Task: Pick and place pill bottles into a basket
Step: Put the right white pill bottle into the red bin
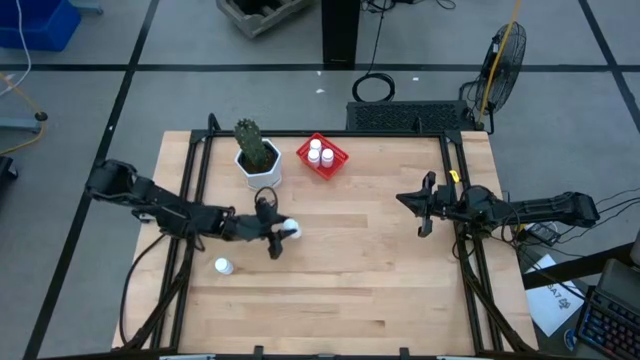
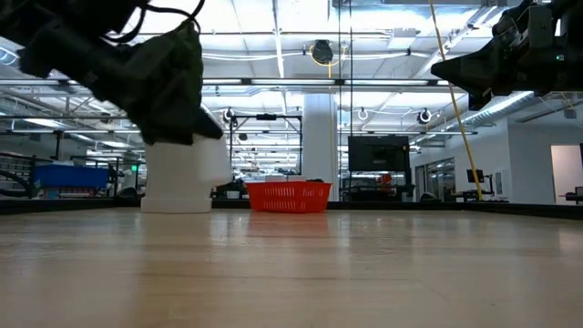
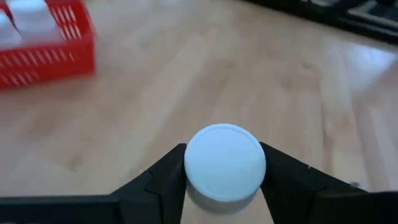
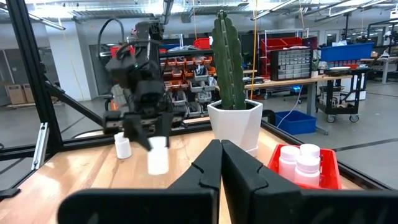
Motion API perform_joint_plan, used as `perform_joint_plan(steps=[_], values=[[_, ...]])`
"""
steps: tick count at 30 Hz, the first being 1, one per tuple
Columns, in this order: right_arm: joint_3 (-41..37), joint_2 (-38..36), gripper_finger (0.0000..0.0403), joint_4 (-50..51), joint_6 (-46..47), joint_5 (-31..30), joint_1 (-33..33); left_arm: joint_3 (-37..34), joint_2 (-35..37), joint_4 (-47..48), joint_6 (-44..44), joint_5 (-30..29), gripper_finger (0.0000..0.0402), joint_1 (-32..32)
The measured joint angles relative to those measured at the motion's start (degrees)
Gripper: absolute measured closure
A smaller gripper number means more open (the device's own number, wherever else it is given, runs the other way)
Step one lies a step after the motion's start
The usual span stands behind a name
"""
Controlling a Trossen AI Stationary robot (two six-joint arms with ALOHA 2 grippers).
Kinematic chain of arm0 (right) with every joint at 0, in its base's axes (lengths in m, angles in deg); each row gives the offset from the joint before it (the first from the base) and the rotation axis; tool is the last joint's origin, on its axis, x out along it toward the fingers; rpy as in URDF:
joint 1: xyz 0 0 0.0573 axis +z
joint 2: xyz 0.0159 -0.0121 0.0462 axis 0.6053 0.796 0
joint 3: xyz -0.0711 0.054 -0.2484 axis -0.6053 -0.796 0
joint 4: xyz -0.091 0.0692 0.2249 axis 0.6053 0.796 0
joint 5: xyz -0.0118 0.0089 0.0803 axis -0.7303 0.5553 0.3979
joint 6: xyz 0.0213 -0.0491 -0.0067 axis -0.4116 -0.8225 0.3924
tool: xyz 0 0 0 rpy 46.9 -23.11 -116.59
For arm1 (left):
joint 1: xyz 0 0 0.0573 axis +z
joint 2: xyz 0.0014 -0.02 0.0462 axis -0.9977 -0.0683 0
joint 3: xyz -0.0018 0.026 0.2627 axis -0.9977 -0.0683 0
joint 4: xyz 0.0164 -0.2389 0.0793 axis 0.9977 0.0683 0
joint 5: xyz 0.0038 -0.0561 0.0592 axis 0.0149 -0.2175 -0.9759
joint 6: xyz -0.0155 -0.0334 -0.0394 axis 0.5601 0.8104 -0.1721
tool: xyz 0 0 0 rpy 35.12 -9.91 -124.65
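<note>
I am looking down on a wooden table (image 1: 330, 290) with one dark arm at each side. The left gripper (image 1: 281, 231) sits over the left half of the table, in front of the cactus pot (image 1: 259, 166). Its two fingers (image 3: 163, 177) are clamped on a white pill bottle (image 3: 224, 163), one finger pressed against each side just under the round cap. From table height, that bottle (image 2: 182, 178) is held up in the air, clear of the wood.

The red basket (image 1: 322, 157) rests toward the far edge of the table, just to the right of the cactus pot. I see three white bottles (image 1: 320, 151) standing upright inside it, close together. From the right wrist camera the same bottles (image 4: 300, 163) rise above the basket's red rim (image 4: 329, 163).

One more pill bottle (image 1: 223, 266) stands by itself on the wood, near the left gripper and closer to the front edge, not touching anything.

The right gripper (image 1: 422, 206) waits over the right side of the table, well apart from the basket and the bottles. Its fingers (image 4: 205, 171) are pressed together with nothing between them.

A green, ribbed cactus (image 4: 228, 59) stands upright in the white pot, beside the basket.
</note>
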Motion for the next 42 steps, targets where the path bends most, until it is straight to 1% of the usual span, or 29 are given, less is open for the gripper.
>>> perform_joint_plan(steps=[3,11,16,20,27,31,36,40,42], values=[[0.00,-0.02,0.0399,0.00,0.00,0.00,0.00,1.89,0.00,0.03,-2.13,0.33,0.0231,3.64],[0.00,-0.02,0.0399,-0.01,0.00,0.00,0.00,9.61,-1.68,0.05,-8.83,8.37,0.0225,14.23],[0.00,0.00,0.0399,0.03,0.00,0.01,0.00,15.92,-6.77,0.23,-12.16,11.78,0.0232,19.45],[0.00,0.00,0.0399,0.04,0.00,0.02,0.00,21.22,-12.27,1.62,-13.86,13.73,0.0228,22.91],[0.00,0.00,0.0399,0.02,0.00,0.00,0.00,28.69,-21.40,2.50,-14.25,13.10,0.0230,27.20],[0.00,0.00,0.0399,0.02,0.00,0.00,0.00,30.92,-24.13,2.80,-14.19,12.66,0.0229,28.89],[0.00,-0.02,0.0399,0.00,0.00,0.00,0.00,31.99,-24.02,2.82,-13.20,12.21,0.0225,31.59],[0.00,-0.02,0.0399,0.01,0.00,0.00,-0.02,31.94,-24.09,3.76,-13.04,14.96,0.0231,33.63],[0.00,-0.02,0.0399,0.01,0.00,0.00,0.00,31.94,-24.45,4.46,-12.66,14.87,0.0232,33.84]])
